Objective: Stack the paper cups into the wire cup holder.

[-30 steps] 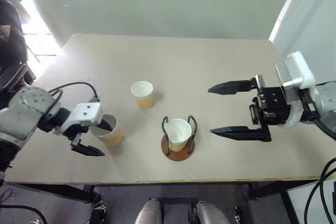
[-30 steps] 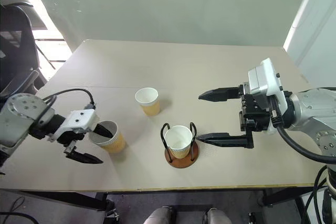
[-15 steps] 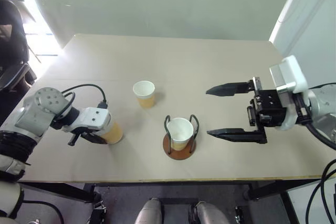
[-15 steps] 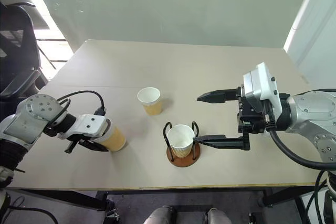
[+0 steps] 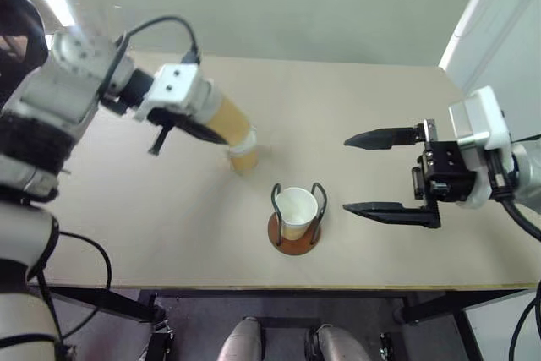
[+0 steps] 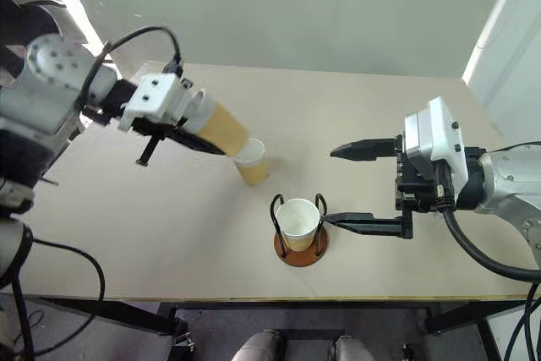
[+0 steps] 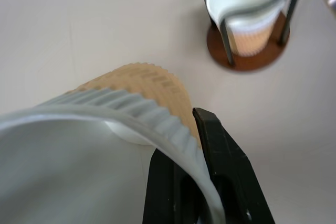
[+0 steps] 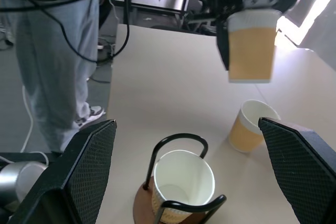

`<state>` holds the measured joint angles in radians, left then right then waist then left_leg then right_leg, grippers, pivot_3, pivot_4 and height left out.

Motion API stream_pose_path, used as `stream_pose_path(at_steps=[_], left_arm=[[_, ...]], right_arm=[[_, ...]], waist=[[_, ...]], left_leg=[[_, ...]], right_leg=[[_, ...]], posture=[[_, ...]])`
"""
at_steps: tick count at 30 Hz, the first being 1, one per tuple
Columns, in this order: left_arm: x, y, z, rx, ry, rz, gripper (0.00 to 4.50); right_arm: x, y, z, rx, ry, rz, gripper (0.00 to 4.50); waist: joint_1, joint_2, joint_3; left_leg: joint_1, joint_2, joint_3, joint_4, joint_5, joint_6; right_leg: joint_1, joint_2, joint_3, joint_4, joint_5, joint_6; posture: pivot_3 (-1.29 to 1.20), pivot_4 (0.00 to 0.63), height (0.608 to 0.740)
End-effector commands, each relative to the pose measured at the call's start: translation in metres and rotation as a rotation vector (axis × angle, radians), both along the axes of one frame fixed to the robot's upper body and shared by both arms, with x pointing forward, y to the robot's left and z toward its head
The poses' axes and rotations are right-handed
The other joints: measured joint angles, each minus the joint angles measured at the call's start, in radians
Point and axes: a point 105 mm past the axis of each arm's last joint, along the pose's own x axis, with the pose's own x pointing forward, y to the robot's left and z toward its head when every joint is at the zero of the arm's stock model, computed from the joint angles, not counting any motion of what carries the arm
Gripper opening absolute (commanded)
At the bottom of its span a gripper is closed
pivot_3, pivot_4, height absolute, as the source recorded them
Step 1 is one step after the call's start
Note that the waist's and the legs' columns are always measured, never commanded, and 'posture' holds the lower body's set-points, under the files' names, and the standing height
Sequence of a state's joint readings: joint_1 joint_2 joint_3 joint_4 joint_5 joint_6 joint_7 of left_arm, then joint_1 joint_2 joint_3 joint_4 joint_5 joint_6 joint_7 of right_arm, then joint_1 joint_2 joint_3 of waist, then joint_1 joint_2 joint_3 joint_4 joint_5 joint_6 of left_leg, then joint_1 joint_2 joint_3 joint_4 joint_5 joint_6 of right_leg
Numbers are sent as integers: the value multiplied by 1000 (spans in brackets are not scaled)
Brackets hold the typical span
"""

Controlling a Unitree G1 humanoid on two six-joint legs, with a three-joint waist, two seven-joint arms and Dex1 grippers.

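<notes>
Now lifted clear of the beige table [image 5: 152, 209]: a tan tapered paper cup [image 6: 221, 128], clamped at its rim in the left gripper [image 6: 190, 134] and carried tilted, up and behind-left of the wire cup holder with its reddish-brown disc base [image 5: 295, 230]. A second ago still standing on the table, left of that holder. One cup [image 5: 295, 210] already seated inside the holder; a third [image 5: 244, 156] upright just behind-left of it. Right gripper [image 5: 385, 172] spread wide and empty, right of the holder. Probably next: stacking the lifted cup into the seated one.
</notes>
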<state>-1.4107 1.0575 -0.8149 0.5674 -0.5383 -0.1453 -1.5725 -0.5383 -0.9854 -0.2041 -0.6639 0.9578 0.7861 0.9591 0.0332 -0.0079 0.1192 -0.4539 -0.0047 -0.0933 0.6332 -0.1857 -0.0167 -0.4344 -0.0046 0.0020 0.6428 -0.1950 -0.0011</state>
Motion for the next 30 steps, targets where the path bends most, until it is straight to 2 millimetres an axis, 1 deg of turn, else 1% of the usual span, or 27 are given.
stream_pose_path(at_steps=[1,3,6,9,10,13,16,17,21,24,27,30], left_arm=[[-6,-30,19,-26,41,-113,17],[-9,-50,22,-16,52,-188,17],[-12,-75,20,11,50,-286,17],[-13,-88,17,37,48,-342,17],[-17,-92,14,51,61,-368,17],[-24,-96,5,107,84,-422,17],[-27,-102,-2,154,76,-478,17],[-27,-103,-3,162,72,-486,17],[-30,-110,-7,190,69,-537,17],[-32,-117,-7,203,56,-577,17],[-34,-124,-8,216,44,-611,17],[-38,-128,-10,246,34,-651,17]], right_arm=[[-4,0,11,11,-92,-31,4500],[-5,1,12,11,-111,-42,4500],[-5,5,12,11,-131,-56,4500],[-5,9,13,13,-145,-64,4500],[-5,10,15,12,-152,-66,4500],[-7,11,19,6,-169,-72,4500],[-12,-5,20,-55,-160,-127,4500],[-13,-7,19,-73,-153,-136,4500],[-20,-30,3,-207,-94,-241,4500],[-23,-45,-1,-252,-84,-320,4500],[-26,-52,0,-259,-91,-361,4500],[-30,-55,1,-259,-103,-390,4500]], waist=[[0,0,0],[3,0,0],[6,2,2],[7,6,4],[6,6,4],[0,7,5],[7,8,5],[12,9,5],[28,9,6],[32,10,6],[32,11,5],[30,11,5]], left_leg=[[-1,0,0,0,0,1],[-2,0,0,1,1,3],[-4,-1,0,4,0,5],[-4,-1,1,10,-3,9],[-5,-1,2,12,-3,11],[-5,-1,4,15,-4,16],[-7,-1,4,16,-4,17],[-7,-1,4,17,-4,17],[-9,-2,4,18,-6,12],[-10,-2,6,23,-11,11],[-12,-2,8,31,-18,14],[-11,-2,14,34,-22,15]], right_leg=[[0,0,0,0,0,1],[0,0,0,0,0,3],[1,-1,0,-1,-1,7],[3,-1,1,-1,-2,11],[3,-1,1,0,-3,12],[3,-1,2,0,-4,16],[3,-1,2,-1,-6,19],[3,-1,2,-1,-6,20],[4,-2,2,-2,-8,23],[5,-3,2,-3,-10,23],[5,-3,2,-1,-12,26],[6,-6,4,-1,-13,27]], posture=[[0,150,740],[0,150,740],[0,150,740],[0,150,740],[0,150,740],[0,150,740],[0,150,740],[0,150,740],[0,150,740],[0,150,740],[0,150,740],[0,150,740]])
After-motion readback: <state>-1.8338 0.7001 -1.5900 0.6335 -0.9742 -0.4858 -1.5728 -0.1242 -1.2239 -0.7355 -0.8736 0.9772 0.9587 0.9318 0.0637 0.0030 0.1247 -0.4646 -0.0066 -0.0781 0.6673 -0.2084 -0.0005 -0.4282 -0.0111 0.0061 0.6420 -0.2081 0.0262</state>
